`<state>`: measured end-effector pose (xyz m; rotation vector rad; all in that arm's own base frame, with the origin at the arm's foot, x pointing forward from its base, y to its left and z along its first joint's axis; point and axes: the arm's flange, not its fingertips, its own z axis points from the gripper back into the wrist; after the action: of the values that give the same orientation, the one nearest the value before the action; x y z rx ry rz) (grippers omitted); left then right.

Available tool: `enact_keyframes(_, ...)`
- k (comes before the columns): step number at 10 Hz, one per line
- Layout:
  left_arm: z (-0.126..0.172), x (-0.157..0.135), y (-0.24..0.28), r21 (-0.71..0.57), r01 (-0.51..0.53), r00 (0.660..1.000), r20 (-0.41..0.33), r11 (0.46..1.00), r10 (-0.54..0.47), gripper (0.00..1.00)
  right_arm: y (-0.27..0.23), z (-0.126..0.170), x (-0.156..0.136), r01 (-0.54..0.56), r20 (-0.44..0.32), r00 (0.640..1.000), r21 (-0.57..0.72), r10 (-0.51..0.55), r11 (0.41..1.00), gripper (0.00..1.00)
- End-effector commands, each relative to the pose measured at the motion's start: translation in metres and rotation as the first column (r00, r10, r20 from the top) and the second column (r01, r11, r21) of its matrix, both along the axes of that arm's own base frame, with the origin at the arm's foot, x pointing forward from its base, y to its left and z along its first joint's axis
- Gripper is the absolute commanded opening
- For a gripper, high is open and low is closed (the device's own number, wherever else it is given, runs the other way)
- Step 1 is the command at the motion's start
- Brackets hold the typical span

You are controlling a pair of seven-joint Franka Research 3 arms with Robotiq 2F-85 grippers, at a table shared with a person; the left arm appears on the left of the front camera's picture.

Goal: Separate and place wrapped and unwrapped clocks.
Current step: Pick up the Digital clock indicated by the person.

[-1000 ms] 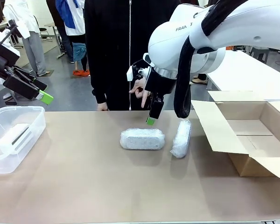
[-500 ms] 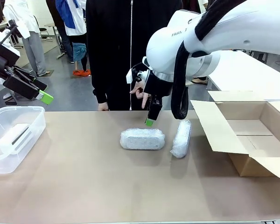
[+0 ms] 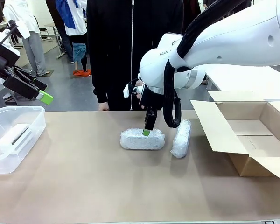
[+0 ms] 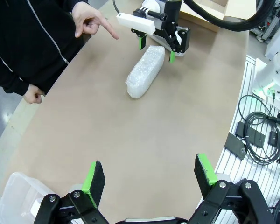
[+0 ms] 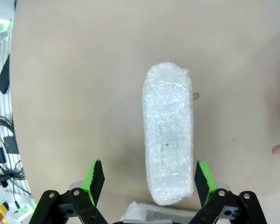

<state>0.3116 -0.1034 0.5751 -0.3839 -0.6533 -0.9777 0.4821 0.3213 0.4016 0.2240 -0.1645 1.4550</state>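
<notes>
Hovering over the middle of the desk, the right arm (image 3: 214,42) is holding its jaws spread to either side of a bubble-wrapped bundle (image 3: 142,139), with nothing pinched yet. That bundle is lying flat, somewhat toward the desk's far edge. A second wrapped bundle (image 3: 181,138) is lying just beside it on the right-edge side, where an open cardboard box (image 3: 252,135) is standing. The bare white clock (image 3: 14,137) is sitting inside a clear tub (image 3: 32,114) at the left edge, and the left jaws are hanging spread and empty above that end. A person's hand (image 4: 91,21) is pointing from the far edge.

The risks, as I judge them: the bundle is sitting off-centre between the pads — nearer one than the other — so the closer pad could be shoving it sideways toward the desk's near edge before a grip forms. The jaws seem to be lining up near the middle, but a lifted bundle may be drooping or sliding out of the slick, squashy wrap.
</notes>
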Motion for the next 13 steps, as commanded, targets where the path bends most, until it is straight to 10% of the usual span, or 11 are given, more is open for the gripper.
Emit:
enact_keyframes(1, 0.000, 0.001, 0.000, -0.001, -0.008, 1.000, 0.008, 1.000, 0.008, 1.00, 0.003, -0.004, 0.011, -0.005, -0.003, 1.000, -0.024, 0.005, 1.000, 1.00)
enact_keyframes(13, 0.000, 0.001, 0.000, -0.001, -0.008, 1.000, 0.008, 1.000, 0.008, 1.00, 0.022, -0.066, 0.034, 0.010, -0.048, 0.999, -0.078, -0.014, 0.997, 1.00)
